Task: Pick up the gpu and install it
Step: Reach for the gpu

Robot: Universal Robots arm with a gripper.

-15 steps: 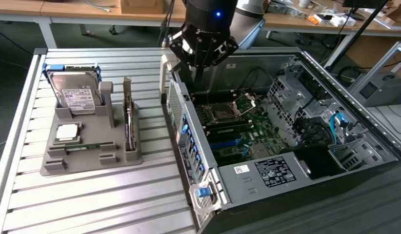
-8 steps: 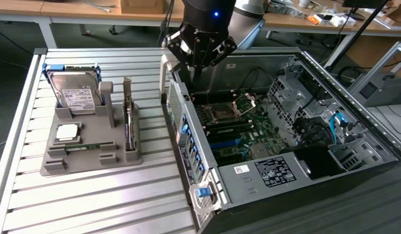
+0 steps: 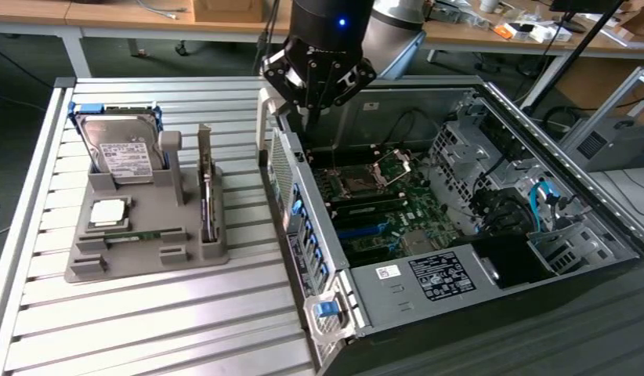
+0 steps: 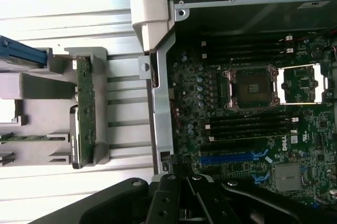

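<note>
The gpu (image 3: 208,200) stands on edge in a slot at the exterior view's right side of the grey holder (image 3: 144,262). The wrist view shows the gpu (image 4: 85,111) as a thin green-edged card in its grey slot. My gripper (image 3: 312,117) hangs above the rear left corner of the open computer case (image 3: 427,282), off to the right of the gpu and apart from it. Its dark fingers (image 4: 174,197) are shut together with nothing between them. The motherboard (image 4: 247,129) lies bare in the case, with a blue slot (image 4: 237,156) near the gripper.
The holder also carries a silver hard drive (image 3: 124,153), a square processor (image 3: 108,211) and a narrow memory stick (image 3: 134,235). An open processor socket (image 4: 251,87) sits mid-board. The case's metal side wall (image 4: 160,108) stands between holder and motherboard. Ribbed metal tabletop (image 3: 144,329) surrounds the holder.
</note>
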